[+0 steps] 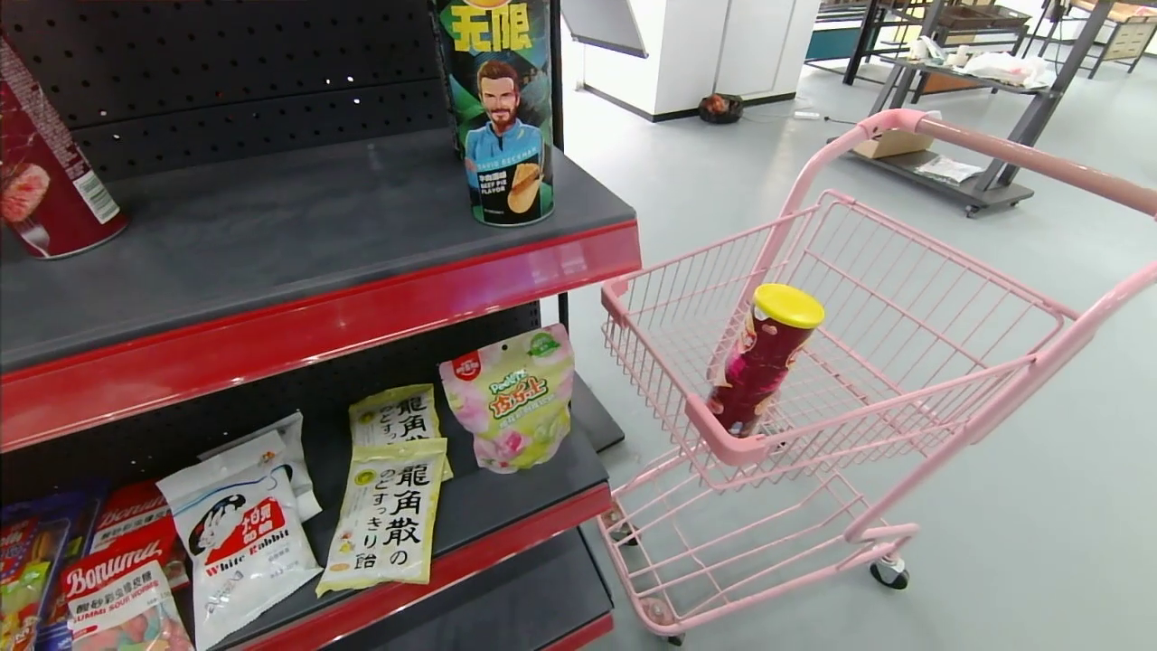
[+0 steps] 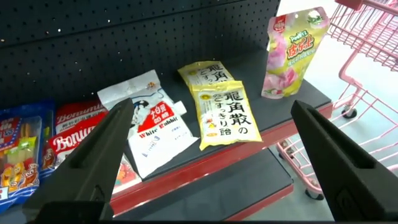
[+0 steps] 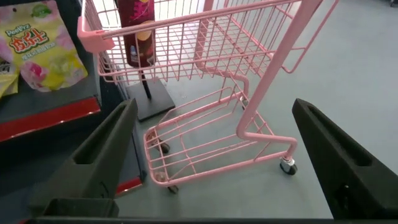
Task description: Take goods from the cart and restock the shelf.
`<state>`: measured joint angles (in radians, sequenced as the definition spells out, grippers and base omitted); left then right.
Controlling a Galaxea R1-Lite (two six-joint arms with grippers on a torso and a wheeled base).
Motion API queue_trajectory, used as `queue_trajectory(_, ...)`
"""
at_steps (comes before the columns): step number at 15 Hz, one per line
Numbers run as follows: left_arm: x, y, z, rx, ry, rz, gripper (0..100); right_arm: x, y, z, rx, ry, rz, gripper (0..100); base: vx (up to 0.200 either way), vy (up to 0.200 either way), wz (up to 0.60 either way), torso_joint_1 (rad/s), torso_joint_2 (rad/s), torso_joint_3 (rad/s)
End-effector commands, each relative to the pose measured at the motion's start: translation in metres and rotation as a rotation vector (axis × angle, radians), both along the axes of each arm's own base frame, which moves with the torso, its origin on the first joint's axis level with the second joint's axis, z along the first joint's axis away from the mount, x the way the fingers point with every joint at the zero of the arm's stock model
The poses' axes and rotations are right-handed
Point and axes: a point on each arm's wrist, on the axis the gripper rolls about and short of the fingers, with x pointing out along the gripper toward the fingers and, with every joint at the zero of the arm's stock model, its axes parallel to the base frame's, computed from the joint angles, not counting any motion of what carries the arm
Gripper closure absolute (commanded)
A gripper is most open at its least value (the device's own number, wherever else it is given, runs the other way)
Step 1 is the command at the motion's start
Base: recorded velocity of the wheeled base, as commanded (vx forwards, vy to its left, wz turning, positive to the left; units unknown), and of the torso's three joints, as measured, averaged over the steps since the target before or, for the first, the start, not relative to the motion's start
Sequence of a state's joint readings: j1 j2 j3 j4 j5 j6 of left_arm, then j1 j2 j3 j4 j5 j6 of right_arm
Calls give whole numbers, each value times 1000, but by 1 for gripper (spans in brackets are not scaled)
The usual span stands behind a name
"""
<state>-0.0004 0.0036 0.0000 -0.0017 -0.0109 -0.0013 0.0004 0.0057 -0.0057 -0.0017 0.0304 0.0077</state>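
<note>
Head camera overlooks shelf (image 1: pixel 271 226) and cart (image 1: pixel 940 271); both wrist cameras, lower, share them

The left gripper (image 2: pixel 211 106) and right gripper (image 3: pixel 214 102) have matt black, plastic-looking fingers. Ahead of the left gripper, the bags (image 2: pixel 227 115) are glossy, crinkled plastic film on a matt dark shelf (image 2: pixel 273 111) with a shiny red lip; the pegboard (image 2: pixel 124 37) behind is matt black. Ahead of the right gripper, the cart (image 3: pixel 92 37) is smooth pink-coated wire, the can (image 3: pixel 138 31) glossy, the floor (image 3: pixel 354 81) smooth grey with a faint sheen.
</note>
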Motion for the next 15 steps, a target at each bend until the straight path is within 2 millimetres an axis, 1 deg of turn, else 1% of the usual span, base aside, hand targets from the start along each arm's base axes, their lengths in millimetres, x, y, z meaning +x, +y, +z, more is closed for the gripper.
queue_trajectory(1,0,0,0,0,0,1,0,25,0,119,189,-5,10,0,0,0,0,0,0,0)
queue_trajectory(2,0,0,0,0,0,1,0,51,1,159,230,17,21,0,0,0,0,0,0,0)
queue_trajectory(3,0,0,0,0,0,-1,0,73,1,178,213,45,29,0,0,0,0,0,0,0)
queue_trajectory(4,0,0,0,0,0,1,0,100,4,186,198,103,85,0,0,0,0,0,0,0)
queue_trajectory(5,0,0,0,0,0,1,0,125,9,186,197,129,166,0,0,0,0,0,0,0)
queue_trajectory(6,0,0,0,0,0,1,0,147,13,176,188,165,238,0,0,0,0,0,0,0)
queue_trajectory(7,0,0,0,0,0,1,0,164,15,164,162,187,270,0,0,0,0,0,0,0)
queue_trajectory(9,0,0,0,0,0,1,0,203,20,131,107,255,321,0,0,0,0,0,0,0)
queue_trajectory(10,0,0,0,0,0,1,0,215,21,118,109,299,339,0,0,0,0,0,0,0)
queue_trajectory(12,0,0,0,1,0,1,0,238,23,102,115,328,358,0,0,0,0,0,0,0)
queue_trajectory(15,0,0,0,0,0,1,0,268,27,87,120,292,454,0,0,0,0,0,0,0)
